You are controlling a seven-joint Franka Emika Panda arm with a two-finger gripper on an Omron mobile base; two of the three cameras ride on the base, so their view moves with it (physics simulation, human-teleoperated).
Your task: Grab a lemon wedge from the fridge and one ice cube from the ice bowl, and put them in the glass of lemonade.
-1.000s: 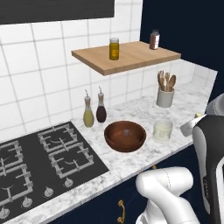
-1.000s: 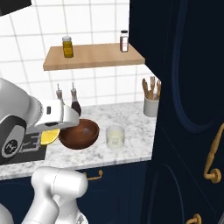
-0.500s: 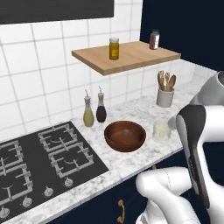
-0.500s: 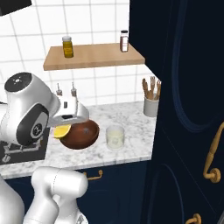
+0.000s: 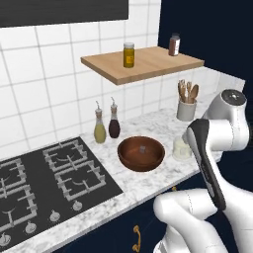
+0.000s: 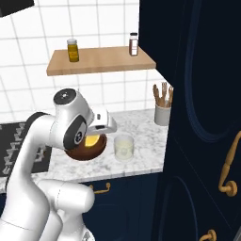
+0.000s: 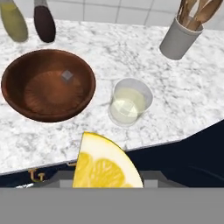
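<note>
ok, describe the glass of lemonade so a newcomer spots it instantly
Find the white marble counter under the wooden shelf. Near its front edge, beside the brown wooden bowl, stands the glass of lemonade: a short clear tumbler of pale yellow liquid, unlike the grey utensil crock behind it.

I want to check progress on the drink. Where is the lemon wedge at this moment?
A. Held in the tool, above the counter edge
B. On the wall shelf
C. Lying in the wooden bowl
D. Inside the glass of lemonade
A: the lemon wedge sits in the tool, short of the glass of lemonade.
</note>
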